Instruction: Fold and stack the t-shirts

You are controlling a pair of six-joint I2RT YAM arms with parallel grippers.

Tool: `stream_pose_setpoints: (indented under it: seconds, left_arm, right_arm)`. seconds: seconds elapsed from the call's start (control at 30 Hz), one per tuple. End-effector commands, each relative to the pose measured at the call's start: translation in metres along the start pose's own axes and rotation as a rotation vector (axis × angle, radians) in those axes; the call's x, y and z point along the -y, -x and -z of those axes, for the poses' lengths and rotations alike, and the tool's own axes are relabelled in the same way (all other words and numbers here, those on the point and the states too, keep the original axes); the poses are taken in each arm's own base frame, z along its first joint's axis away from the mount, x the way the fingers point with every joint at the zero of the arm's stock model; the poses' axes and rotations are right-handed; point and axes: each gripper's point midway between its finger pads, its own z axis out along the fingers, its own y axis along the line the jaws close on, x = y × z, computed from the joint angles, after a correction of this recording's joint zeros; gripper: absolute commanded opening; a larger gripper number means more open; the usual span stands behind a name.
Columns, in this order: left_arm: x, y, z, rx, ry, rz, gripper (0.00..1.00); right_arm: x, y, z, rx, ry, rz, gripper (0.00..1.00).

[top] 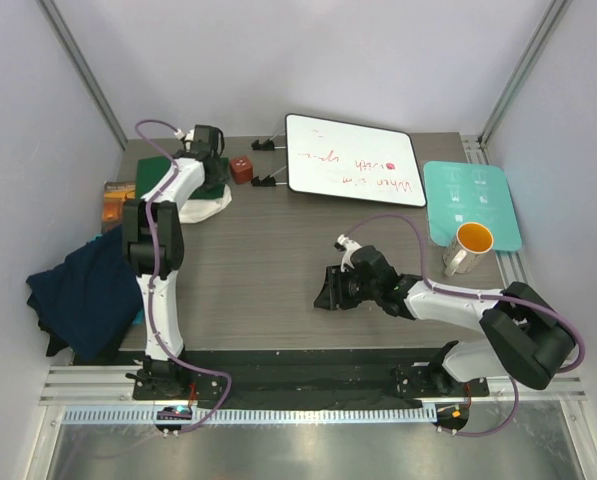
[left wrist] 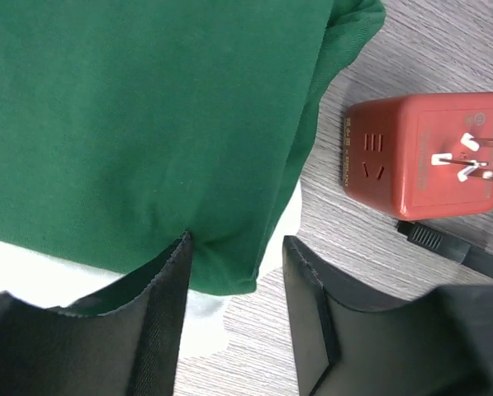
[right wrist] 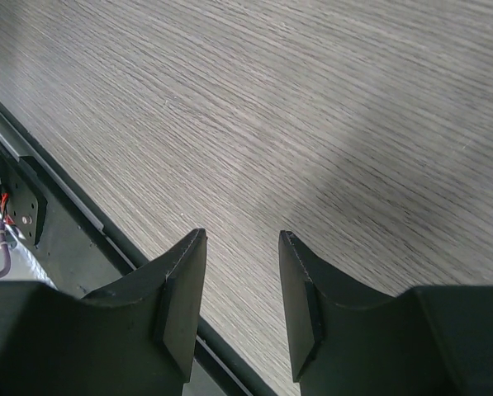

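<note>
We see the dark green t-shirt (left wrist: pixel 139 115) lying on the cream-white t-shirt (left wrist: pixel 23 264) at the surface's (right wrist: pixel 312 124) far left, while the navy t-shirt (top: pixel 83 290) slumps over the left edge. Our left hand (left wrist: pixel 236 243) is open astride the green hem; closing may pinch both layers. A red plug adapter (left wrist: pixel 424 157) sits just beside. Our right hand (right wrist: pixel 239 239) hangs open, well apart.

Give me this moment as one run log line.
left gripper: open around green shirt corner | green shirt: lying on white shirt | right gripper: open above table | navy shirt: bunched at table edge
</note>
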Motion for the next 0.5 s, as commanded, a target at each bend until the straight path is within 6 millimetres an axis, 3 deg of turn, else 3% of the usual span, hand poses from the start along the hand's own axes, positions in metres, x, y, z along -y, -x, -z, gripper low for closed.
stream_pose_setpoints:
  seconds: [0.0, 0.03, 0.07, 0.1, 0.17, 0.33, 0.47]
  left_arm:
    - [-0.005, -0.002, -0.008, 0.002, 0.029, -0.014, 0.35]
    - [-0.005, -0.004, -0.011, -0.004, 0.03, -0.012, 0.3]
    - [-0.004, -0.005, -0.013, -0.007, 0.023, -0.012, 0.13]
    - [-0.002, -0.005, -0.013, -0.009, 0.015, -0.013, 0.05]
    - [-0.002, -0.003, -0.011, 0.003, 0.02, -0.012, 0.0]
    - [-0.007, 0.034, 0.02, 0.159, 0.06, -0.012, 0.0]
    - [-0.003, 0.094, 0.084, 0.347, 0.01, 0.032, 0.0]
  right_arm:
    - [-0.011, 0.018, 0.002, 0.046, 0.012, 0.032, 0.46]
    - [-0.009, 0.015, 0.003, 0.044, 0.007, 0.026, 0.46]
    - [-0.008, 0.014, 0.004, 0.046, 0.007, 0.022, 0.46]
    - [-0.008, 0.015, 0.006, 0.055, 0.006, 0.022, 0.46]
    - [-0.005, 0.012, 0.008, 0.058, -0.003, 0.015, 0.46]
    - [-0.006, 0.012, 0.01, 0.057, -0.004, 0.012, 0.46]
    - [-0.009, 0.016, 0.012, 0.071, 0.0, 0.012, 0.45]
